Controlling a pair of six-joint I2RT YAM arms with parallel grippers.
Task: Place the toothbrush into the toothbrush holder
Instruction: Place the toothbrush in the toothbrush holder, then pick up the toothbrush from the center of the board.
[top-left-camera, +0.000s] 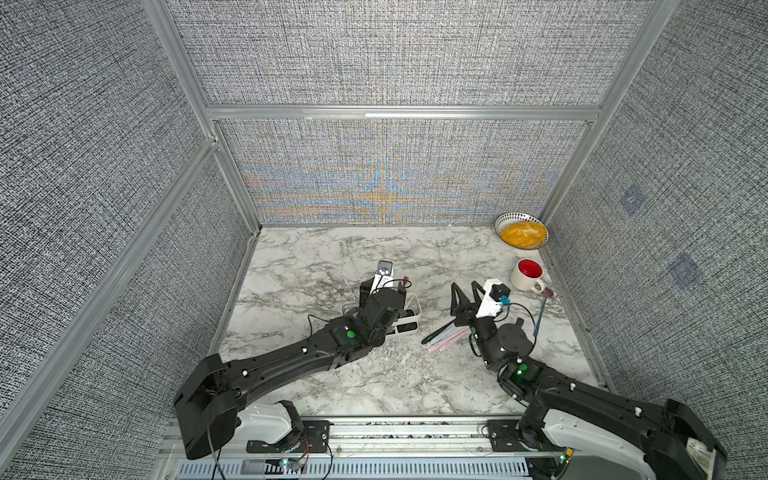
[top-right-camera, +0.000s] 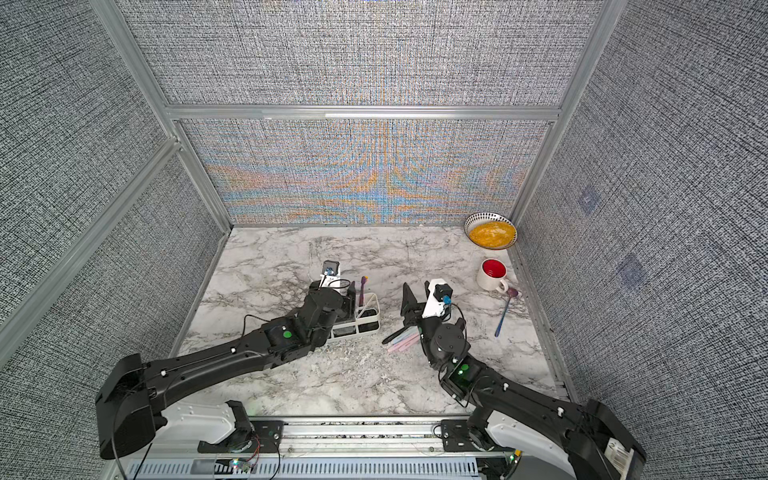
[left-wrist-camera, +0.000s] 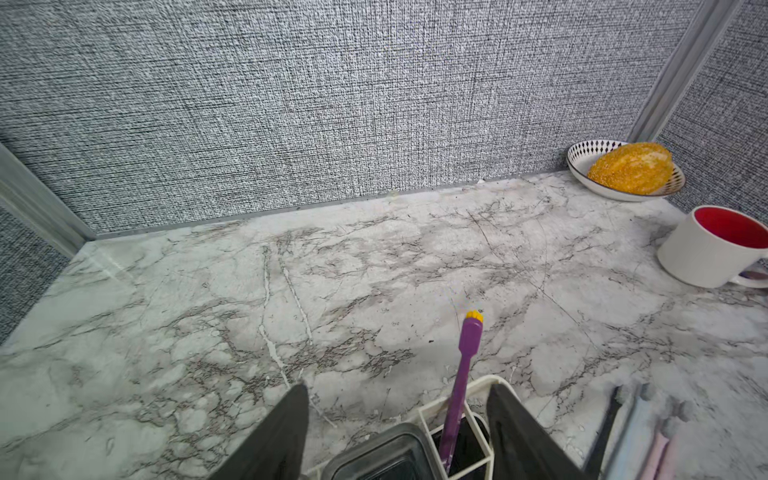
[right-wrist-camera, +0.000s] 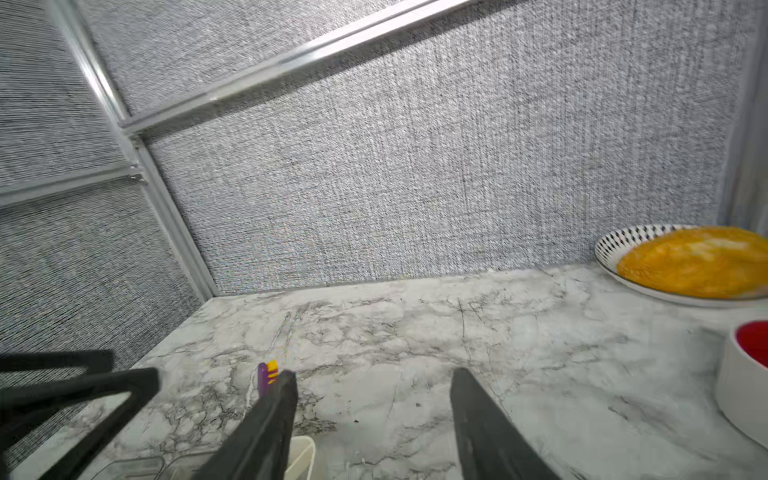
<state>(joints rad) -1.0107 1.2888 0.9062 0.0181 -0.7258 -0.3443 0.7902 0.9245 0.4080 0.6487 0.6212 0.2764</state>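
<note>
Upright in the toothbrush holder (top-right-camera: 376, 311), head toward twelve o'clock, the toothbrush (left-wrist-camera: 459, 395) is flanked, untouched, by the left gripper's (left-wrist-camera: 399, 390) parted jaws.

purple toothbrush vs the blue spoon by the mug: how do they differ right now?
Pose: the purple toothbrush stands leaning, bristles up, in an end compartment of the toothbrush holder; the blue spoon lies flat on the table beside the mug.
Colour: the toothbrush is purple with yellow bristles; the spoon has a blue handle and a pinkish bowl.
Gripper: the toothbrush sits between the open jaws of the left gripper; the spoon has none around it.
Shared: both are slim, long-handled and unheld.
</note>
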